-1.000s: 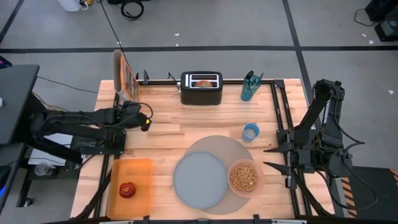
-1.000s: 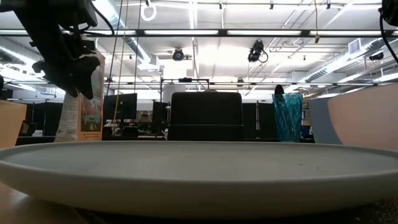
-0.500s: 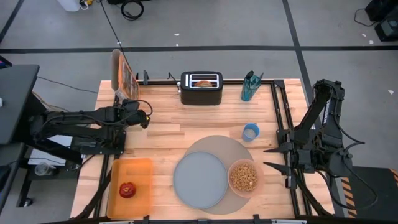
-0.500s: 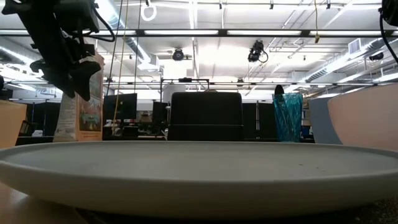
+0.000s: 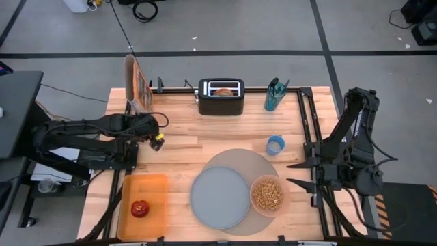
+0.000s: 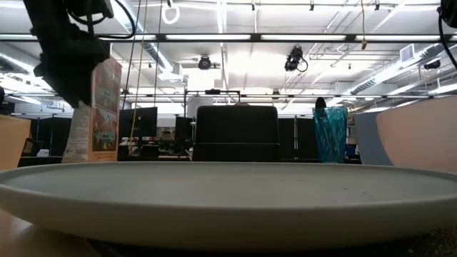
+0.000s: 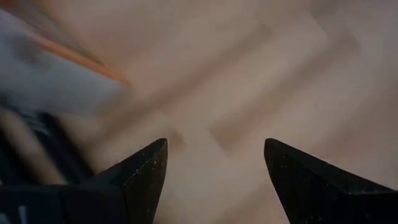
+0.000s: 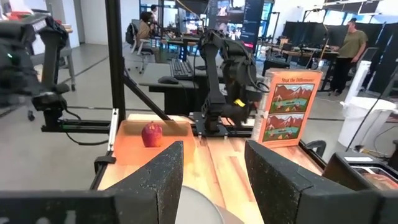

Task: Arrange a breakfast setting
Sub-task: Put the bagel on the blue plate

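While the mat (image 5: 237, 184), the plate (image 5: 219, 197) and the bowl (image 5: 268, 195) of cereal (image 5: 268, 193) already sit together near the bench's (image 5: 184, 147) front edge, the setting looks only partly laid; the apple (image 5: 140, 208) lies on the orange tray (image 5: 153, 188) at the front left corner, the bagel (image 5: 222, 90) stands in the toaster (image 5: 221, 98) at the back edge, and a dark spoon stands in the teal cup. Judging by this, the step in hand is fetching the next item with the left arm; that calls for bringing the left hand (image 5: 156, 137) down over the apple, or across to the toaster, and closing on it. The left hand hovers over the bench's left side, just in front of the upright cereal box (image 5: 137, 85), fingers parted and empty, pointing down at bare wood. The right hand (image 5: 300, 174) waits just inside the bench's right edge, level with the bowl, likewise spread with nothing in it.
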Action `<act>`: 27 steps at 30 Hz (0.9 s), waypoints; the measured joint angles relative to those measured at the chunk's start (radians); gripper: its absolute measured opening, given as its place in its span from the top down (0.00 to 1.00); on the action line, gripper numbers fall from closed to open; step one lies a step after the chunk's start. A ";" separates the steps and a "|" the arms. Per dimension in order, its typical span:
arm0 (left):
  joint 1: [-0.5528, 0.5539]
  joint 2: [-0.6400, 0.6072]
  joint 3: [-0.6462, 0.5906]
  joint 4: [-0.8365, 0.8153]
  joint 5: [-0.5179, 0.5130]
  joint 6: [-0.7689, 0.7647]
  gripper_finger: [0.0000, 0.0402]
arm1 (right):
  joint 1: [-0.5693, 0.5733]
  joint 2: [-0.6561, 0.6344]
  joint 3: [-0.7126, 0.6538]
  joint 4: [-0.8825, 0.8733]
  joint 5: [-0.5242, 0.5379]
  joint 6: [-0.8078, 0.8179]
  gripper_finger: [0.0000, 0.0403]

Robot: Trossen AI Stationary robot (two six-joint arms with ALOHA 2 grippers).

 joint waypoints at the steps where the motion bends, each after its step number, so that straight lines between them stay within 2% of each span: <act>1: -0.008 0.000 0.005 -0.003 0.059 0.016 0.32 | -0.010 0.003 0.000 0.000 -0.016 0.008 0.56; 5: -0.078 -0.002 0.013 0.066 0.256 0.090 0.32 | -0.046 0.026 0.000 -0.018 -0.086 0.047 0.56; 8: -0.161 -0.002 0.013 0.223 0.359 0.207 0.32 | -0.068 0.053 0.000 -0.055 -0.094 0.083 0.56; 10: -0.224 -0.006 0.013 0.372 0.381 0.283 0.32 | -0.077 0.068 0.000 -0.075 -0.092 0.116 0.56; 13: -0.304 -0.008 0.013 0.600 0.370 0.415 0.32 | -0.085 0.090 0.000 -0.130 -0.111 0.199 0.56; 19: -0.364 -0.005 0.013 0.849 0.244 0.571 0.32 | -0.140 0.148 -0.010 -0.216 -0.108 0.348 0.56; 27: -0.342 0.035 0.013 0.922 0.130 0.558 0.32 | -0.230 0.220 -0.116 -0.143 -0.085 0.420 0.56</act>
